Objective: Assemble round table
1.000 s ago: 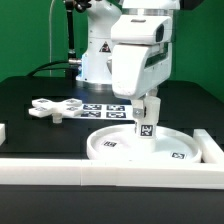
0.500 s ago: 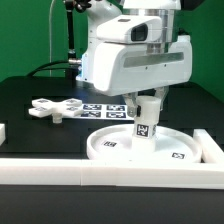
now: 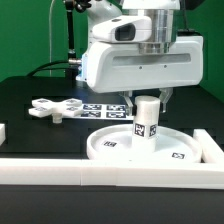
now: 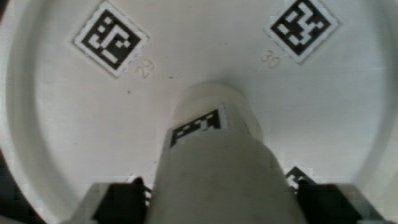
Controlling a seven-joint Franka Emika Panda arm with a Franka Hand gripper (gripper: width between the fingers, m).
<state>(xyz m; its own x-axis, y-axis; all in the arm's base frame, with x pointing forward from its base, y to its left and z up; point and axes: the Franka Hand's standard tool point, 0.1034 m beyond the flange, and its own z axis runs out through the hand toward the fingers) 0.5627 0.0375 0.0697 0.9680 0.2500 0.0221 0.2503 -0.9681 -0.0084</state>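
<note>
A black table (image 3: pixel 30 125) fills the scene in front of a green backdrop (image 3: pixel 20 40), with a white border rail (image 3: pixel 100 170) along the near edge. The large rimmed round disc (image 3: pixel 95 148) lies flat just behind that rail. The short thick leg (image 3: pixel 146 122) stands upright on it, near its middle. In the exterior view the flat cross-shaped piece (image 3: pixel 55 108) lies well apart at about ten o'clock from the disc, and the marker board (image 3: pixel 105 108) sits just beyond the disc's rim at about eleven o'clock.

The gripper (image 3: pixel 148 99) hangs straight over the leg. In the wrist view its dark fingers (image 4: pixel 121 197) flank the leg (image 4: pixel 217 160) on both sides, apparently pinching its upper end, with the tagged disc (image 4: pixel 196 60) below.

The step in hand looks like seating the leg in the disc's centre. To do it well, the leg's axis should stay plumb with light downward pressure. Any twist should turn about that axis, so the leg does not cross-thread and the unclamped disc does not slide.
</note>
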